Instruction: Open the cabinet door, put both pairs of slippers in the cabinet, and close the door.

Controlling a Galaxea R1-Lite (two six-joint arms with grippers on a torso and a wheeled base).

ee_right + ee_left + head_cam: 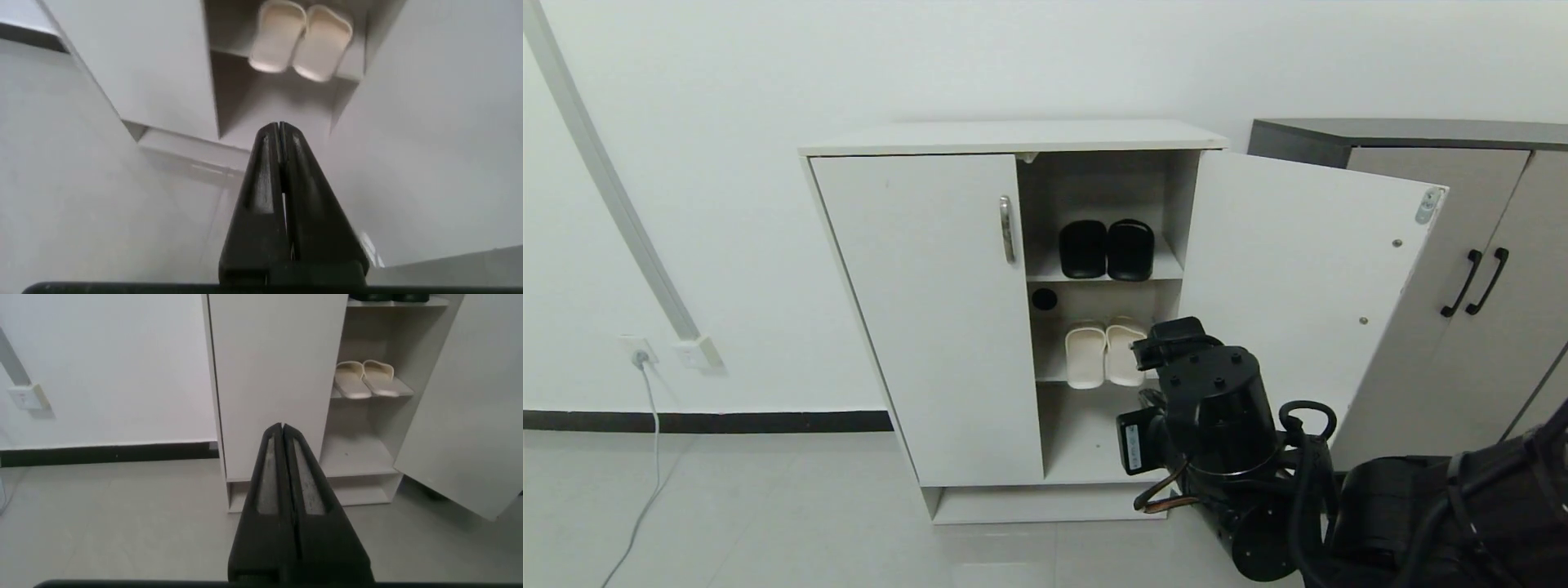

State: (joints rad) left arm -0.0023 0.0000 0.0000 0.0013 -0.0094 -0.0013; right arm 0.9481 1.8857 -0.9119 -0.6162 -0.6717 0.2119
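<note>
The two-door white wooden cabinet already holds the pair of black slippers on its upper shelf and the pair of white slippers on the shelf below. Its flat white right-hand door stands swung out, inner face showing. The right gripper, fingers pressed together like the left gripper, sits just beside that inner face and is the nearer one, so closing likely means pushing from the far side.
</note>
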